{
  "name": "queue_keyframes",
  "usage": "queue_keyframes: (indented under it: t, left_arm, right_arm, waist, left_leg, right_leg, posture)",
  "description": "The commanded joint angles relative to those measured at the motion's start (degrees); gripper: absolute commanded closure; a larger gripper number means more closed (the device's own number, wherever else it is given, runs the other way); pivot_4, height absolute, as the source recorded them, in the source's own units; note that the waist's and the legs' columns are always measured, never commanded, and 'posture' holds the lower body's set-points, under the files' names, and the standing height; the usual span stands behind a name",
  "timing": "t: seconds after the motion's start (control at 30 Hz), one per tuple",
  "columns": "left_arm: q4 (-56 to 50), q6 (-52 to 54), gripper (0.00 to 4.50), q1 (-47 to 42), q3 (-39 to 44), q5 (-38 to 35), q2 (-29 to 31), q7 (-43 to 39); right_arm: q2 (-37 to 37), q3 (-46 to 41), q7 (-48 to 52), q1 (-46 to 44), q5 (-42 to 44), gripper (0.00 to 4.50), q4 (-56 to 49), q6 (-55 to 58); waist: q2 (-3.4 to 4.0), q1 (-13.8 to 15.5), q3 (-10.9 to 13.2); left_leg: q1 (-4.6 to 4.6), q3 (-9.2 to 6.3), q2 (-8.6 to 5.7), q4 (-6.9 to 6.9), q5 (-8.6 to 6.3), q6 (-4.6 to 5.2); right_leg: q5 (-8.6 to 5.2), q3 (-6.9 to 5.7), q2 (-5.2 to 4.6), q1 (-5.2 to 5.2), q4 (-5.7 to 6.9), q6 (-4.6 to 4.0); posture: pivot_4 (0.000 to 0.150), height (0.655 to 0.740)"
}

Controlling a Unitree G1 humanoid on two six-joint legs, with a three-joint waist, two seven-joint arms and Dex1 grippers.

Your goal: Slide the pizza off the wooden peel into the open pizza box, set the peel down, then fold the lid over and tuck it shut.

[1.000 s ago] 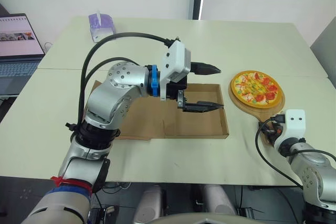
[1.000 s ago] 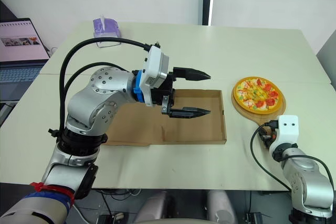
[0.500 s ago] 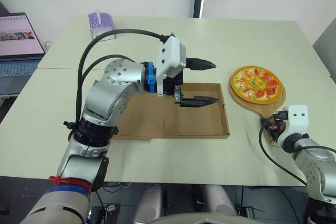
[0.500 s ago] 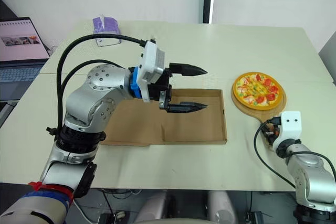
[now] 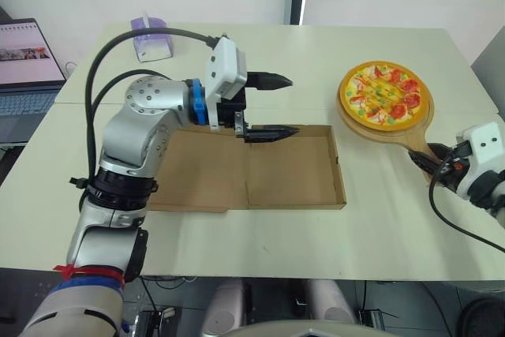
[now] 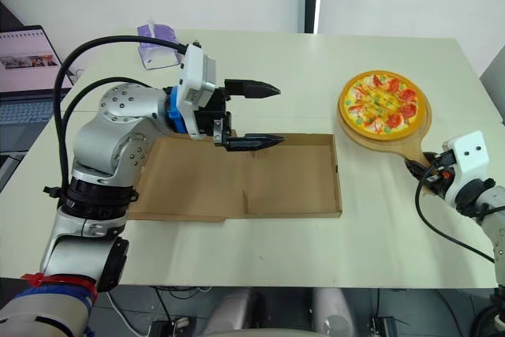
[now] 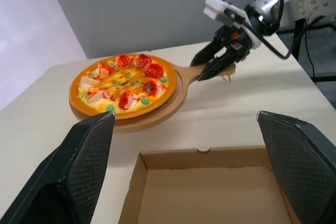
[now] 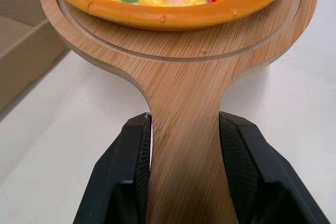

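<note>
Head cam first: the left gripper point(image 5: 290, 106) hangs over the back wall of the open pizza box point(image 5: 292, 175), fingers spread wide apart with nothing between them. The box lies flat on the table point(image 5: 355, 45), lid flap out to its left and tray to the right. The pizza point(image 5: 385, 94) sits on the wooden peel point(image 5: 371, 129), off to the right of the box and a bit behind it, not in the tray. The right gripper point(image 5: 430, 159) is clamped on the peel's handle.

Left wrist cam: both fingers point(image 7: 84, 166) stand far apart at the frame's edges. Between them I see the tray's far wall, then the pizza on the peel beyond it, with the other gripper pinching the handle. I can't tell if the peel touches the table.

Right wrist cam: the two fingers point(image 8: 134, 177) press against both sides of the handle – a firm grip. The pizza sits centred on the round end, with a corner of the box beside it.
</note>
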Motion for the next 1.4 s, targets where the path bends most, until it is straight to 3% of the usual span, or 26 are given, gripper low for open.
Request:
queue_keyframes:
  t: [0.03,0.6,1.4]
  left_arm:
    - [-1.21,0.27,0.0,-0.74,2.69,-1.24,2.11,-1.35]
    - [-1.23,4.46,0.0,-3.29,4.41,-3.36,6.96,-4.24]
    - [-2.78,5.14,0.0,-2.48,4.81,-3.0,9.34,-4.51]
  right_arm:
    - [-2.9,-1.93,2.36,-2.9,0.36,2.88,-1.94,-4.68]
    - [-3.43,5.0,6.24,-2.66,-3.85,2.88,-5.49,-12.44]
    - [-2.67,11.26,5.63,-8.89,-12.3,2.88,1.58,-24.63]
  waist:
    - [0.0,0.02,0.0]
    - [-0.09,0.06,0.06]
    - [-0.11,0.08,0.07]
  left_leg:
    - [0.0,0.02,-0.01,0.0,0.0,0.0]
    - [-0.01,0.01,-0.01,0.01,0.01,-0.03]
    - [-0.02,0.02,-0.03,0.01,0.12,-0.22]
  right_leg:
    - [0.0,0.01,0.0,-0.01,0.01,0.0]
    - [0.01,0.0,-0.06,-0.03,0.0,0.02]
    - [0.01,0.0,-0.06,-0.05,0.01,0.01]
  posture:
    - [0.15,0.74]
    - [0.15,0.74]
    - [0.15,0.74]
